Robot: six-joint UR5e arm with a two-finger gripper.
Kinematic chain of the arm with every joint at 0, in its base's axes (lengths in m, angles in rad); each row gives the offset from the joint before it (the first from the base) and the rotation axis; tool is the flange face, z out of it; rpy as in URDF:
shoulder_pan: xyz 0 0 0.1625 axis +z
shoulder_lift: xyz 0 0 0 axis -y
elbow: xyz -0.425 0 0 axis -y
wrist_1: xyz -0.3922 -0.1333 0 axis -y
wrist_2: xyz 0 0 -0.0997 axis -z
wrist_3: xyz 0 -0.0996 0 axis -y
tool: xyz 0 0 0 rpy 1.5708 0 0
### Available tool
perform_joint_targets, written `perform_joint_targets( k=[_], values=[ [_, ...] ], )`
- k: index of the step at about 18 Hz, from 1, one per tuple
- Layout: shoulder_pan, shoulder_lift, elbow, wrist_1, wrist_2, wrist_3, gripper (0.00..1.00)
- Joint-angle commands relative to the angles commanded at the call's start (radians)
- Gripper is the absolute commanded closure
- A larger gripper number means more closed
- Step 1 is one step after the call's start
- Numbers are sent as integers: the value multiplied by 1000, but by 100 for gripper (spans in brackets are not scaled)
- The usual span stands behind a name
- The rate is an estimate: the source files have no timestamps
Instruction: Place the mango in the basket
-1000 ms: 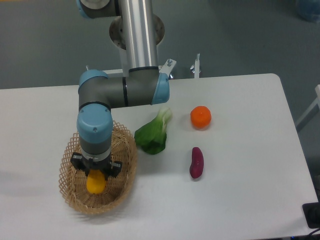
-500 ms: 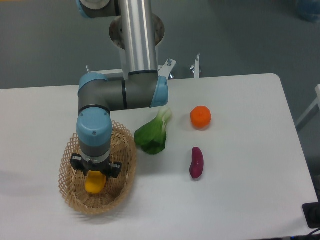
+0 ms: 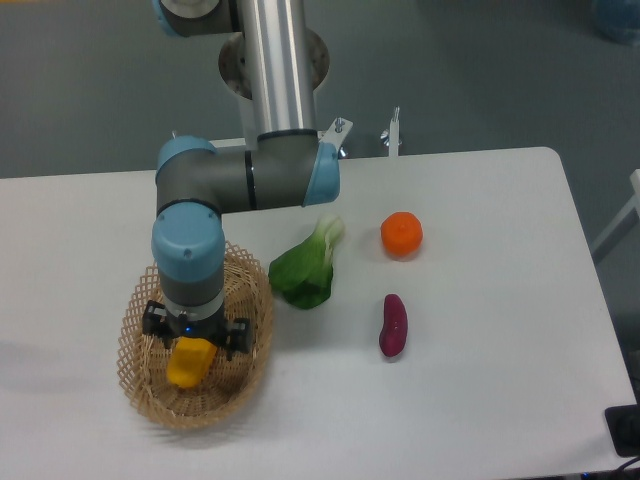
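The mango (image 3: 190, 362), yellow-orange, lies tilted inside the basket (image 3: 135, 350), a tan wicker oval with a lattice rim at the front left of the table. My gripper (image 3: 195, 338) points straight down into the basket, directly over the mango's upper end. Its black fingers (image 3: 240, 335) stand spread to either side of the fruit, and it looks open. The blue-capped wrist hides the basket's back part.
A green leafy vegetable (image 3: 305, 270) lies just right of the basket. Further right sit a round orange fruit (image 3: 401, 234) and a purple oblong vegetable (image 3: 393, 325). The arm's column rises at the back of the white table (image 3: 480, 400).
The mango has shifted slightly left and tilted, with more of it showing below the gripper. The black fingers have spread a little wider. The arm has barely moved.
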Motion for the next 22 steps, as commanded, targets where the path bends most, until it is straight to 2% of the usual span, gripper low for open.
perform_joint_targets(
  k=[3, 6, 8, 11, 14, 19, 22],
  values=[
    [83, 55, 8, -9, 14, 24, 0],
    [121, 61, 32, -23, 20, 107, 0],
    [153, 68, 29, -49, 29, 153, 0],
    [204, 121, 29, -129, 35, 288, 0],
    [233, 134, 29, -189, 35, 354, 0],
    [295, 183, 32, -251, 35, 442, 0],
    [301, 186, 32, -256, 35, 446, 0]
  ],
)
